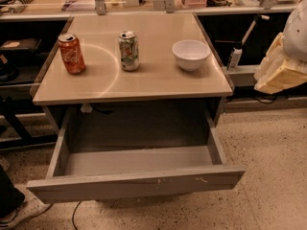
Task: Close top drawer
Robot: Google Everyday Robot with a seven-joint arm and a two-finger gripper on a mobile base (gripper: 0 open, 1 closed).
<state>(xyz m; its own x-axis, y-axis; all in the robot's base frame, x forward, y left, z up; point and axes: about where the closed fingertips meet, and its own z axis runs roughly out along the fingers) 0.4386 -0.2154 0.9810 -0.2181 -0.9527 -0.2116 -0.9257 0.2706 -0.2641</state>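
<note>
Open top drawer (134, 186); jaws seemingly far right

No text I can read. The red can (71, 54) at 10 o'clock has white script, illegible. Print on the green-white can (128, 51) at 11 o'clock is illegible too. My gripper (279, 73) sits at 3 o'clock, unmarked.
</note>
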